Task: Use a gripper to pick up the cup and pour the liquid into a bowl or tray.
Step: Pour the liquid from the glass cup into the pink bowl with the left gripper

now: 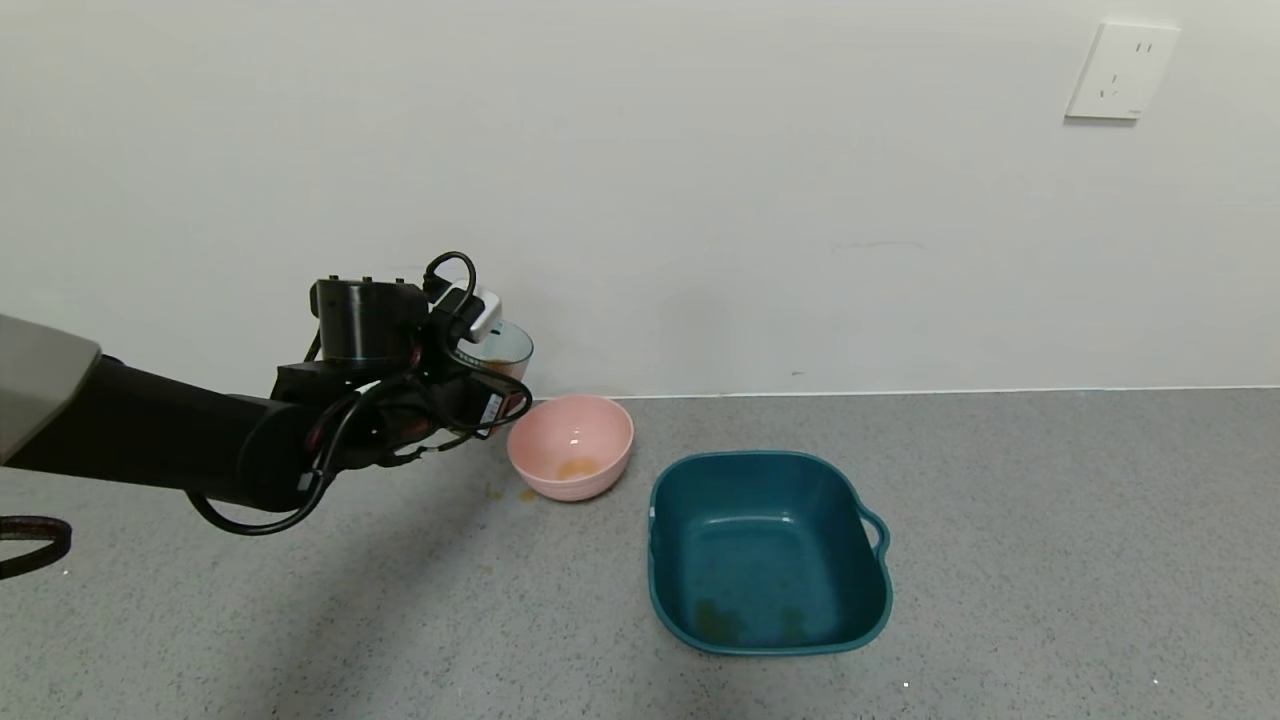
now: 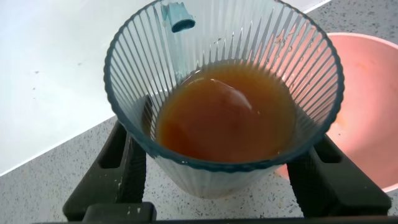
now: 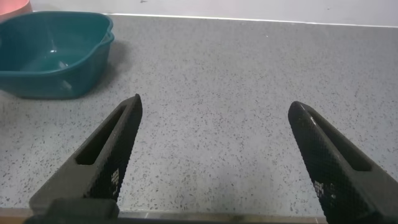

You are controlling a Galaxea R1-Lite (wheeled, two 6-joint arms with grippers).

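Holding the cup (image 2: 224, 93) clamped in the left gripper (image 2: 224, 180), raised beside the pink bowl (image 1: 571, 446), liquid (image 2: 227, 121) unpoured. Next: shift over bowl, tilt slowly. Right gripper (image 3: 217, 155) idle, fingers apart.

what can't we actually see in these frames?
- Head view: the left gripper and most of the cup are hidden behind the arm's housing and cables.
- Left wrist view: the pink bowl is cut off by the picture's edge and partly covered by the cup, so its inside is mostly hidden.
- Right wrist view: the teal tub is cut by the edge; the right gripper never shows in the head view.
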